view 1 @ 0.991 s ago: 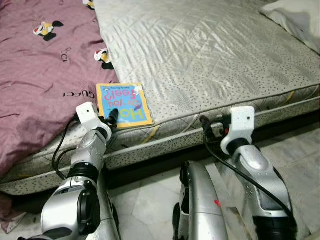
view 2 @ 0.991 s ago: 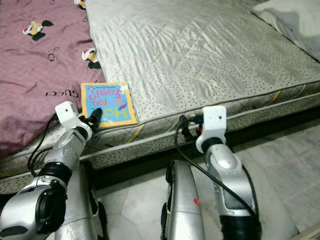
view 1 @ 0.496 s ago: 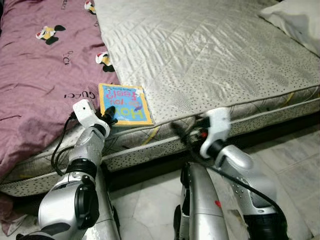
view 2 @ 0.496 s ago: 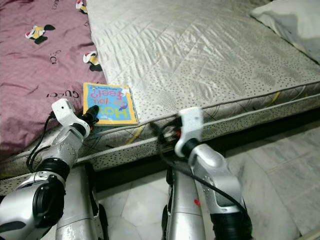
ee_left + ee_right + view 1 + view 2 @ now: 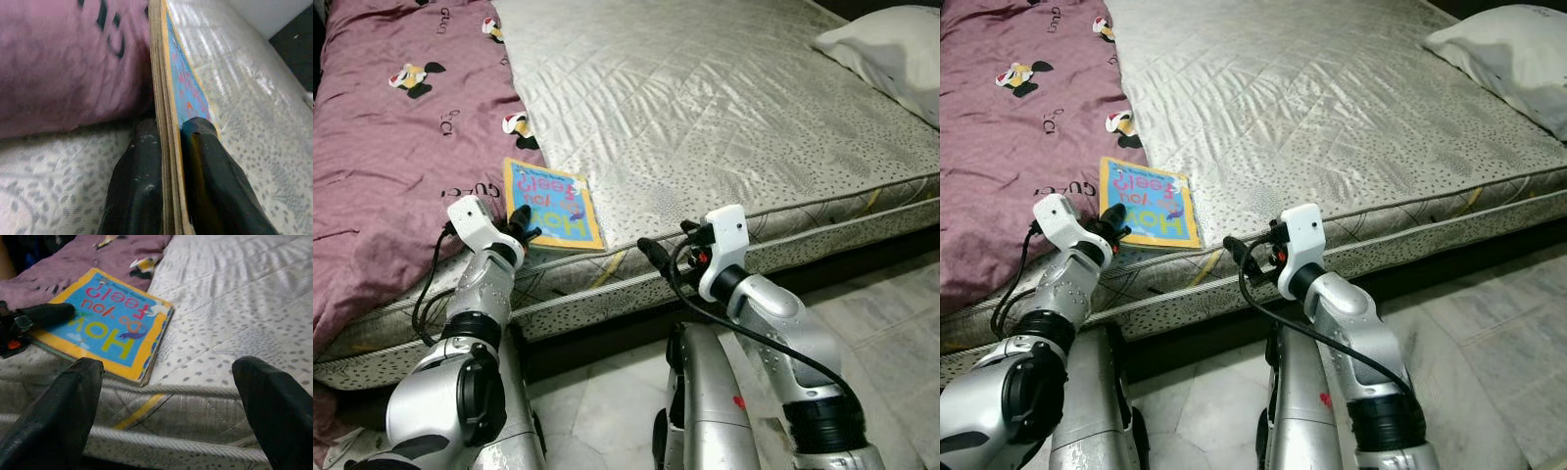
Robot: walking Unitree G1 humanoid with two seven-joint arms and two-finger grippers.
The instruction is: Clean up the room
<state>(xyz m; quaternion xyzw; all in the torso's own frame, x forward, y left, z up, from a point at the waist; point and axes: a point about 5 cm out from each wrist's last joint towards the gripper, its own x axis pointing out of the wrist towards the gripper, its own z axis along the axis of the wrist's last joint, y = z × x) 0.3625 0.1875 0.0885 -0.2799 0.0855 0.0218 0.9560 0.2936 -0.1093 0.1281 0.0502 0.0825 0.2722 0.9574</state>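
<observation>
A grey quilted mattress (image 5: 724, 108) carries a book (image 5: 551, 204), purple blanket (image 5: 391, 137) and white pillow (image 5: 891, 54).

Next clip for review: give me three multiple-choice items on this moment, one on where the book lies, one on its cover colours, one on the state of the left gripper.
1. Where does the book lie?
A. On the floor
B. On the mattress near its front edge, beside the purple blanket
C. On the pillow

2. What colours is its cover?
A. Blue with a yellow border
B. Green all over
C. Black and white

3. What is the left gripper doing?
A. Hanging idle and open
B. Shut on the blanket
C. Shut on the book's edge

Answers: 1 B, the head views show it by the mattress edge next to the blanket. 2 A, the right wrist view shows the blue cover with its yellow frame. 3 C, the left wrist view shows the pages between the jaws.
</observation>
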